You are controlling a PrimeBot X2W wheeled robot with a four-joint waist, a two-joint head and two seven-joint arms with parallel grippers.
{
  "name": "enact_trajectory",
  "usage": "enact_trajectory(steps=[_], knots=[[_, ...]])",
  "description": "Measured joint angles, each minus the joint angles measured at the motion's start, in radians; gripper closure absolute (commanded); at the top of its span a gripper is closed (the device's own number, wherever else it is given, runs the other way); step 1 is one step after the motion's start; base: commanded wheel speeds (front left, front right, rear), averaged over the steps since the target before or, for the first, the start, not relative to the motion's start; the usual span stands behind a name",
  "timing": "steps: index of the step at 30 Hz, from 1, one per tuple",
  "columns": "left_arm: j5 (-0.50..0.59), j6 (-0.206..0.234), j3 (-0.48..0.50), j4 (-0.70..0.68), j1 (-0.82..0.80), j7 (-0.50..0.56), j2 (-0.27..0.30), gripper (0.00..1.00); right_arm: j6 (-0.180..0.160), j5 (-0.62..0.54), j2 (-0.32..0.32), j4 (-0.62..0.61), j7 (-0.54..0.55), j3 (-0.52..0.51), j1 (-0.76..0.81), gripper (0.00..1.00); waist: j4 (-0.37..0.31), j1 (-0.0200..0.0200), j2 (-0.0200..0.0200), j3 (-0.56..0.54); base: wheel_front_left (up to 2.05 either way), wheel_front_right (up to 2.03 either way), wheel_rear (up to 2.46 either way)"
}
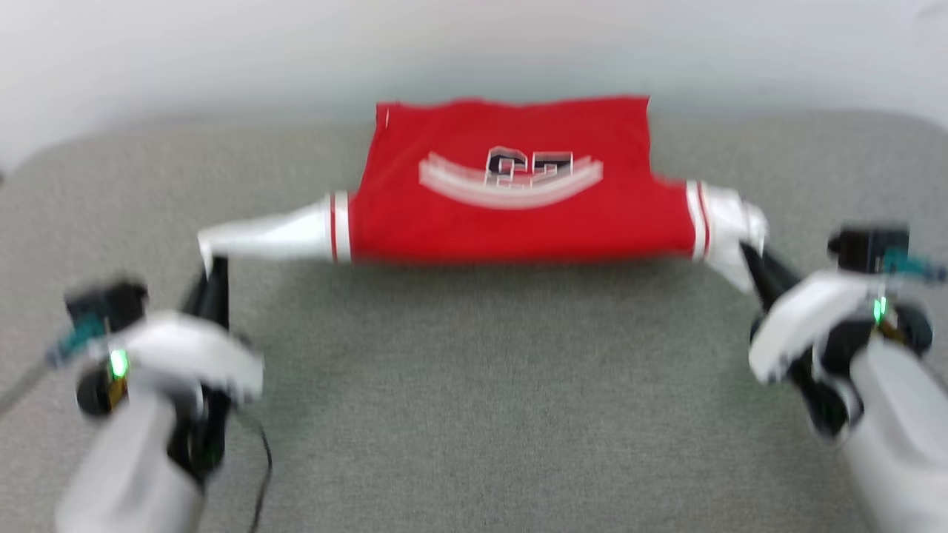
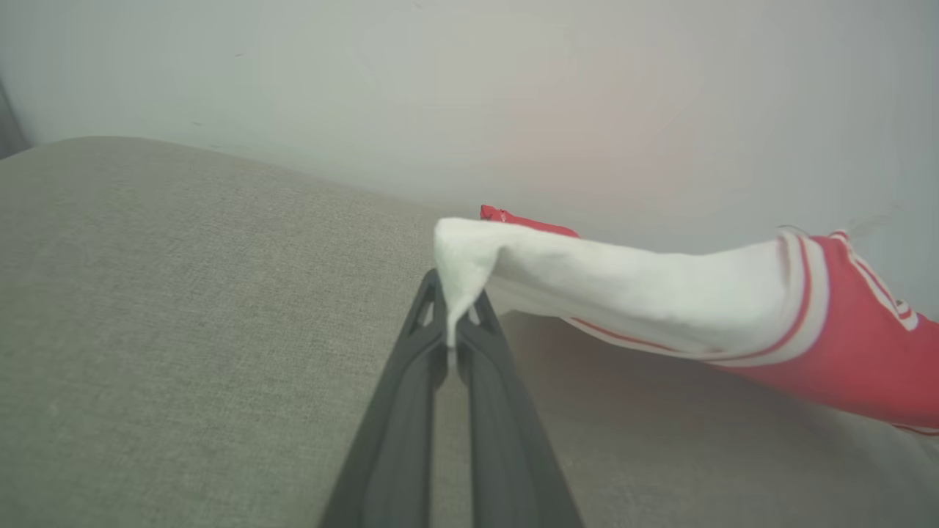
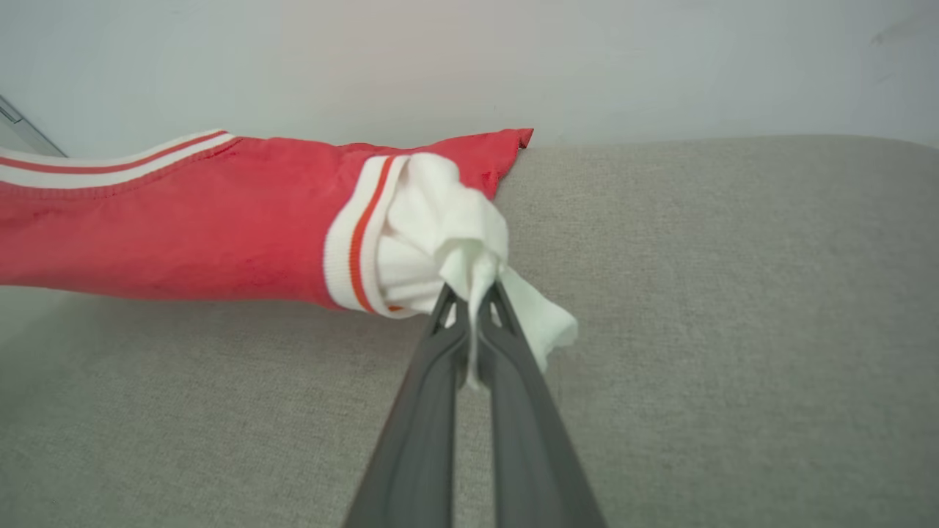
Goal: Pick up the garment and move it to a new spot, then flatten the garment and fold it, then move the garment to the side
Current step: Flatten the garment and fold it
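Note:
The garment, a red jersey with white sleeves and a white curved band with dark numerals, hangs stretched above the grey surface at the far middle. My left gripper is shut on the tip of its left white sleeve, seen close up at the left gripper in the left wrist view. My right gripper is shut on the bunched right white sleeve, pinched at the right gripper in the right wrist view. The garment's far hem rests near the back edge.
A grey fabric-covered surface spreads under the garment, with wide room in front. A pale wall runs along its back edge. A thin dark cable hangs by my left forearm.

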Motion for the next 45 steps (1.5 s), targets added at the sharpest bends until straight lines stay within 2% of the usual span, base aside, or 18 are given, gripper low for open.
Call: enact_trajectory(steps=[3, 9, 13, 15, 17, 18, 19, 20, 21, 22, 26, 30, 38, 45], knots=[[-0.010, 0.050, 0.016, -0.100, 0.169, 0.000, 0.017, 1.00, 0.000, 0.007, -0.020, -0.086, 0.025, -0.024, 0.143, 1.00, -0.002, -0.0001, 0.0000, -0.061, 0.00, 0.00, 0.00], [-0.028, 0.181, 0.028, -0.327, 0.451, 0.034, 0.052, 1.00, 0.000, -0.028, -0.022, -0.295, 0.123, -0.131, 0.453, 1.00, -0.005, -0.0003, 0.0000, -0.145, 0.00, 0.00, 0.00], [-0.039, 0.251, 0.019, -0.445, 0.576, 0.067, 0.050, 1.00, 0.000, -0.093, 0.032, -0.447, 0.206, -0.212, 0.649, 1.00, 0.005, -0.0002, 0.0000, -0.160, 0.00, 0.00, 0.00], [-0.044, 0.274, 0.017, -0.480, 0.624, 0.074, 0.049, 1.00, 0.000, -0.103, 0.064, -0.503, 0.253, -0.244, 0.729, 1.00, 0.009, -0.0002, 0.0000, -0.160, 0.00, 0.00, 0.00], [-0.042, 0.290, 0.012, -0.501, 0.659, 0.081, 0.047, 1.00, 0.000, -0.142, 0.067, -0.550, 0.292, -0.261, 0.795, 1.00, 0.014, -0.0001, 0.0000, -0.160, 0.00, 0.00, 0.00], [-0.042, 0.296, 0.009, -0.512, 0.670, 0.081, 0.045, 1.00, 0.000, -0.145, 0.074, -0.569, 0.311, -0.273, 0.822, 0.78, 0.017, -0.0001, 0.0000, -0.159, 0.00, 0.00, 0.00], [-0.039, 0.300, 0.007, -0.522, 0.678, 0.081, 0.046, 1.00, 0.000, -0.158, 0.080, -0.586, 0.328, -0.279, 0.848, 0.64, 0.020, -0.0001, 0.0000, -0.159, 0.00, 0.00, 0.00], [-0.038, 0.306, 0.004, -0.529, 0.684, 0.080, 0.047, 1.00, 0.000, -0.165, 0.086, -0.604, 0.332, -0.286, 0.867, 0.09, 0.024, -0.0001, 0.0000, -0.158, 0.00, 0.00, 0.00], [-0.028, 0.307, -0.004, -0.540, 0.686, 0.079, 0.049, 1.00, 0.000, -0.168, 0.095, -0.622, 0.331, -0.298, 0.875, 0.00, 0.028, -0.0001, 0.0000, -0.156, 0.00, 0.00, 0.00], [-0.012, 0.310, -0.010, -0.551, 0.686, 0.072, 0.051, 1.00, 0.000, -0.171, 0.100, -0.642, 0.335, -0.306, 0.875, 0.00, 0.031, 0.0000, 0.0000, -0.154, 0.00, 0.00, 0.00], [0.012, 0.317, -0.019, -0.594, 0.676, 0.064, 0.050, 1.00, 0.000, -0.192, 0.122, -0.691, 0.329, -0.371, 0.836, 0.00, 0.043, 0.0001, 0.0000, -0.142, 0.00, 0.00, 0.00], [0.024, 0.331, -0.017, -0.642, 0.649, 0.062, 0.054, 1.00, 0.000, -0.201, 0.142, -0.686, 0.351, -0.434, 0.682, 0.00, 0.044, 0.0002, 0.0000, -0.119, 0.00, 0.00, 0.00], [0.107, 0.336, -0.058, -0.727, 0.532, 0.090, 0.087, 1.00, -0.001, -0.214, 0.103, -0.445, 0.462, -0.531, 0.306, 0.00, 0.086, 0.0004, 0.0000, -0.022, 0.00, 0.00, 0.00], [0.139, 0.289, -0.089, -0.746, 0.407, 0.097, 0.086, 1.00, 0.000, -0.276, 0.063, -0.237, 0.601, -0.554, -0.012, 0.00, 0.150, 0.0005, 0.0000, 0.107, 0.00, 0.00, 0.00]])
